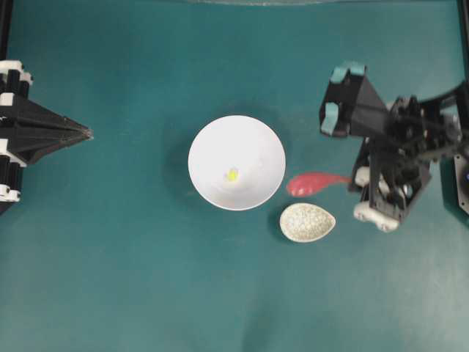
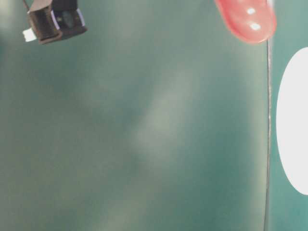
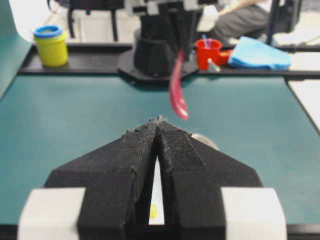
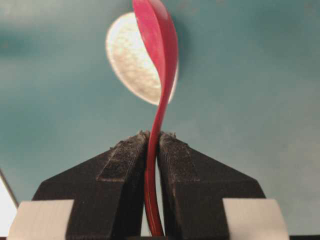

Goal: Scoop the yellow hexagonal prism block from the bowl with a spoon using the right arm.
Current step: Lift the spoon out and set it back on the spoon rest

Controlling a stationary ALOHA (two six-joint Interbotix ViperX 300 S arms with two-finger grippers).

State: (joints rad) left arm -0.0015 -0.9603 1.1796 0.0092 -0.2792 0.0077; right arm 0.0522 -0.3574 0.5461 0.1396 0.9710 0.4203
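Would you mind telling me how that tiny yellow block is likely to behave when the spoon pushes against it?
The yellow block looks tiny and light, so it may skid ahead of the spoon. The smooth curved bowl probably lets it slide. Its faceted shape seems unlikely to roll far.

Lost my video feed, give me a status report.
Right pincer shut on spoon, lifted beside bowl. Left pincer shut, idle. Yellow block in bowl. Spoon rest below spoon, path clear.
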